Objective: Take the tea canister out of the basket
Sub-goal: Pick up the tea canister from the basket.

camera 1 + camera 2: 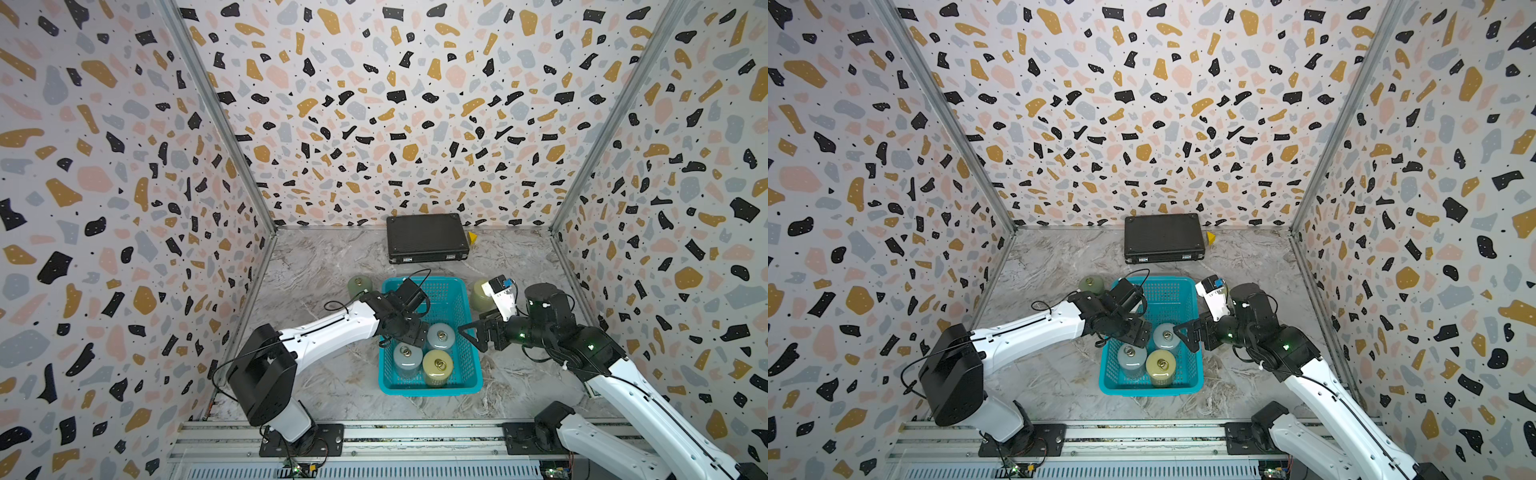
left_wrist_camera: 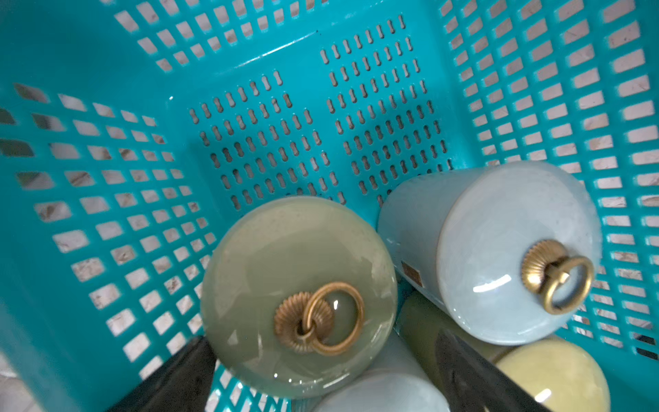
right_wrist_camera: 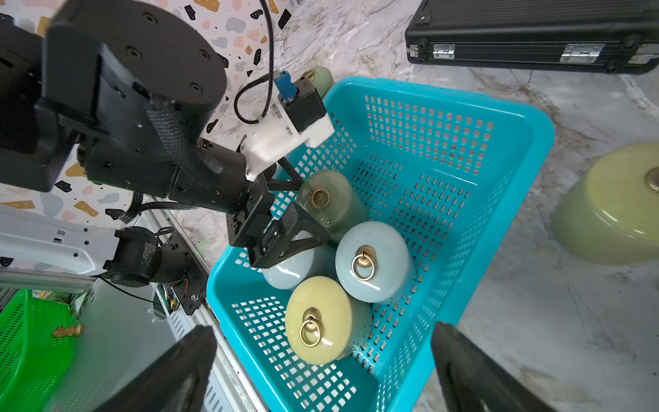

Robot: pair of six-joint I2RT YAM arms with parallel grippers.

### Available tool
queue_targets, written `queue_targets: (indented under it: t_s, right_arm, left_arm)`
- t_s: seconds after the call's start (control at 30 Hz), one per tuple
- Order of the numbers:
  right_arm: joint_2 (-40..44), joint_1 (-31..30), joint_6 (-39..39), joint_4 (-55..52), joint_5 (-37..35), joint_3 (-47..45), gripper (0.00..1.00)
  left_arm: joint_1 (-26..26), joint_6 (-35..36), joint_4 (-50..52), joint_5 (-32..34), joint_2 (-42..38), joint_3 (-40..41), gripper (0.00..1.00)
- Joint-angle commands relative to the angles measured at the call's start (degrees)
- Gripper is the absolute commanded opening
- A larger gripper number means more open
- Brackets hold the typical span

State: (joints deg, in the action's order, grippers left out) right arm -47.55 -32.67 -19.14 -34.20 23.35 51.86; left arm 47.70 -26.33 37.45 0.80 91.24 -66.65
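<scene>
The turquoise basket [image 1: 430, 390] [image 1: 1150, 390] stands mid-table and holds several lidded tea canisters with brass ring pulls. Two are pale blue [image 1: 440, 336] [image 1: 407, 357], one is yellow [image 1: 437, 365] [image 3: 317, 317], and one is olive green [image 2: 299, 296] [image 3: 322, 199]. My left gripper [image 3: 315, 212] [image 2: 321, 374] reaches down into the basket. It is open, with one finger on each side of the green canister, which its wrist hides in both top views. My right gripper [image 1: 473, 336] [image 3: 324, 330] hangs open over the basket's right rim with nothing between its fingers.
A flat black case [image 1: 428, 243] lies at the back wall. A green canister [image 1: 359, 286] stands on the table left of the basket and a yellow-green one [image 1: 480, 295] [image 3: 613, 207] right of it. Patterned walls close in three sides.
</scene>
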Motion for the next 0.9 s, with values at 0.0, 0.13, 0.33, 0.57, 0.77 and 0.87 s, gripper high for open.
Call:
queue_targets:
  t_s: [0.0,0.13,0.33,0.57,0.77,0.87]
  right_arm:
    - [0.88,-0.29,-0.66,-0.68,0.12,-0.32,0.99]
    - [1.38,-0.38,-0.77,-0.54,-0.1,-0.78,0.99]
    - [1.51,-0.38,-1.08,-0.52,-0.23,-0.92,0.99]
    - [1.1,-0.47,-0.9,-0.06,-0.09,-0.61,0.99]
    - [0.5,-0.48,-0.86,0.4,0.36,-0.35,0.99]
    - [0.26,-0.47,-0.82,0.53,0.3,-0.15,0.99]
  left_arm:
    - [0.13,0.88,1.57,1.65,1.88,-1.71,1.0]
    - [0.11,0.93,1.57,1.45,3.93,-2.07,1.0]
    - [0.15,1.27,1.9,1.06,6.42,-2.94,1.0]
    - [0.17,1.61,3.82,1.44,8.84,-4.05,1.0]
    - [0.15,2.32,5.43,2.42,11.22,-5.22,0.98]
    - [0.16,2.82,6.53,3.22,12.52,-5.84,0.98]
